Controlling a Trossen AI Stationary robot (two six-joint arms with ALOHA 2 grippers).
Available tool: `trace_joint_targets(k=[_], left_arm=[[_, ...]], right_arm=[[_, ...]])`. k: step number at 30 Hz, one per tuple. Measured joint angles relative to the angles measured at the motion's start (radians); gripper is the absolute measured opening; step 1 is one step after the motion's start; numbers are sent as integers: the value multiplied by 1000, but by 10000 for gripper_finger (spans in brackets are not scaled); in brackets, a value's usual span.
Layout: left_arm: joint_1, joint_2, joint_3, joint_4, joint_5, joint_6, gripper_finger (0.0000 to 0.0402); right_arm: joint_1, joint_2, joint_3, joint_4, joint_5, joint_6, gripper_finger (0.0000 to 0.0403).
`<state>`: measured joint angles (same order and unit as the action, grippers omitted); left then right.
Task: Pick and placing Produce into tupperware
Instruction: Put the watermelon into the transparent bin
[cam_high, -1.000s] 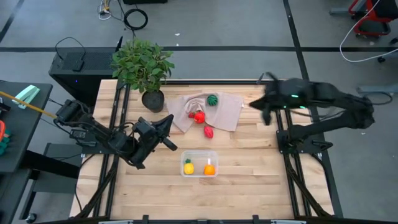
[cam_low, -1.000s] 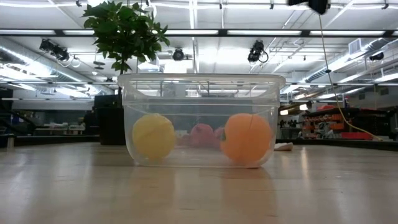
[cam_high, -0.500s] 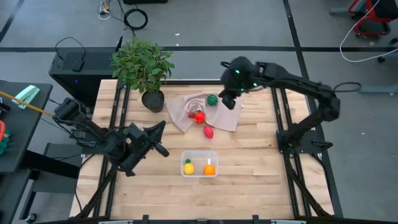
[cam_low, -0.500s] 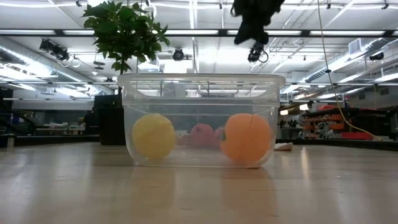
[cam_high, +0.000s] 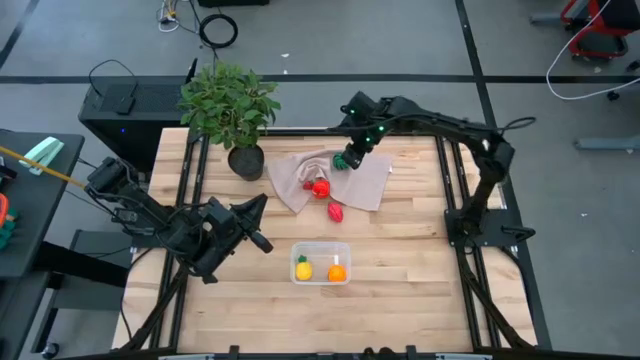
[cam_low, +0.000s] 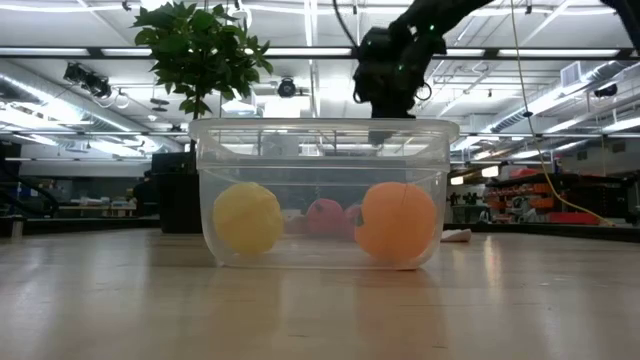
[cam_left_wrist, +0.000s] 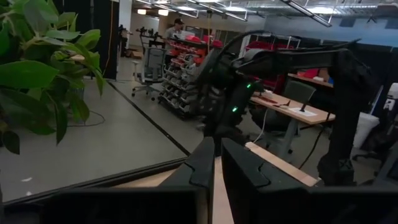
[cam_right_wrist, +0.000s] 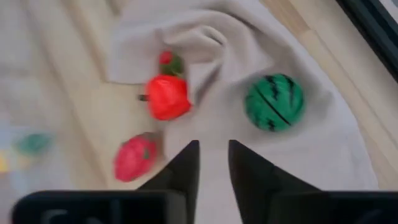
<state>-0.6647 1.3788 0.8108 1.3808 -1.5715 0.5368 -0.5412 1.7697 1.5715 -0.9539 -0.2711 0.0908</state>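
The clear tupperware (cam_high: 320, 247) stands near the table's front middle, with a yellow piece (cam_high: 303, 268) and an orange piece (cam_high: 337, 270) inside it. A dark green round piece (cam_right_wrist: 274, 101) and a red pepper-like piece (cam_right_wrist: 166, 96) lie on a beige cloth (cam_high: 372, 180). A second red piece (cam_right_wrist: 134, 158) lies on the wood at the cloth's near edge. My right gripper (cam_right_wrist: 213, 146) hangs open above the cloth, slanting down, close beside the green piece. My left gripper (cam_high: 255, 225) stays shut and level, to the left of the tupperware.
A potted leafy plant (cam_high: 230, 105) stands at the far left corner, next to the cloth. Bare wood lies to the right of the tupperware and along the near edge. Metal frame rails (cam_high: 455, 215) run down both sides of the table.
My right arm has swung in from the far right corner toward the cloth and come down, tipping its gripper downward over the green piece. My left gripper has barely moved.
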Motion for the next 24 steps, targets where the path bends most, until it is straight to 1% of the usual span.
trace_joint_targets(k=[2, 7, 9, 12, 14, 16, 18, 22, 24], left_arm=[[0, 0, 0, -2, 0, 0, 36], [0, 0, 0, -5, 0, 1, 24], [0, 0, 0, -7, 0, 1, 18], [0, 0, 0, -10, 0, 2, 11], [0, 0, 0, -10, 0, 2, 9], [0, 0, 0, -10, 0, 2, 9], [0, 0, 0, -11, 0, 2, 12], [0, 0, 0, -10, 0, 0, 22], [0, 0, 0, -10, 0, 1, 23]], right_arm=[[-3, 29, 0, 9, 27, 24, 122], [-2, 85, 0, 13, 30, 26, 202], [5, 95, 0, 22, 31, -17, 234], [25, 97, 2, 41, 39, -166, 273], [43, 98, 26, 38, 73, -228, 293], [54, 108, 64, 31, 94, -255, 306], [55, 141, 133, -11, 96, -263, 313], [39, 258, 342, -199, 100, -276, 312], [27, 302, 426, -245, 104, -273, 307]])
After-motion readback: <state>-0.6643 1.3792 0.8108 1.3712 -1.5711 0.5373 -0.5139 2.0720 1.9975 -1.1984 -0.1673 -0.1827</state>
